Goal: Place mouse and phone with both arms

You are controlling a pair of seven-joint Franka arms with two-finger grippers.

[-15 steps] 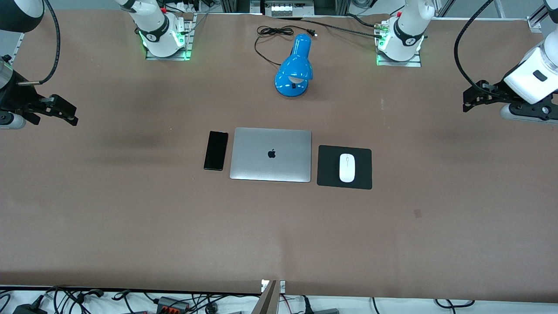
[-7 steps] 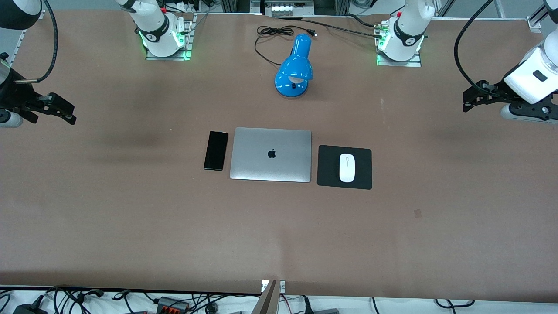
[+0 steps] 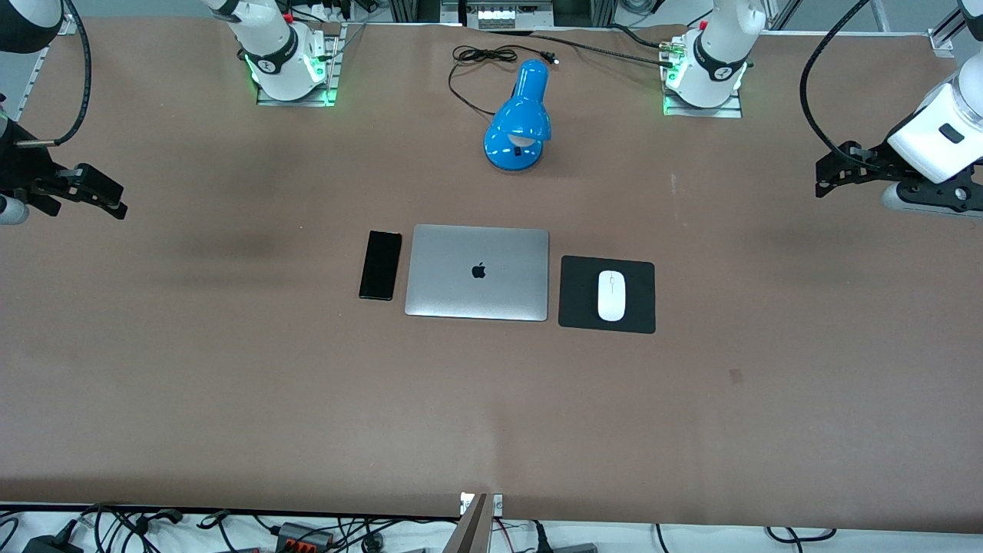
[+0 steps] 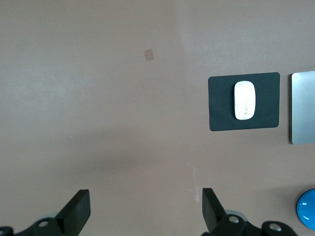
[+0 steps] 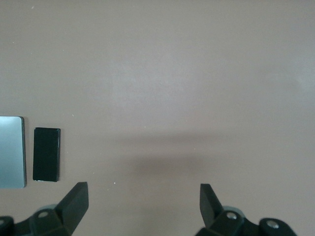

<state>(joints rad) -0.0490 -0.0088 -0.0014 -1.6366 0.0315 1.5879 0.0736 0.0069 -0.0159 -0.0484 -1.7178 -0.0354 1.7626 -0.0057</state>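
Note:
The white mouse (image 3: 611,295) lies on a square black mat (image 3: 580,296) beside the closed silver laptop (image 3: 478,272), toward the left arm's end. It also shows in the left wrist view (image 4: 244,100). The black phone (image 3: 381,264) lies flat beside the laptop toward the right arm's end, and shows in the right wrist view (image 5: 47,154). My left gripper (image 3: 825,174) is open and empty, up over bare table at the left arm's end. My right gripper (image 3: 107,201) is open and empty, up over bare table at the right arm's end.
A blue desk lamp (image 3: 521,119) with a black cable (image 3: 468,61) lies farther from the front camera than the laptop, between the two arm bases. A small brown patch (image 3: 736,375) marks the tabletop nearer the camera than the mat.
My right gripper has barely moved. The left arm, the mouse and the phone have not moved.

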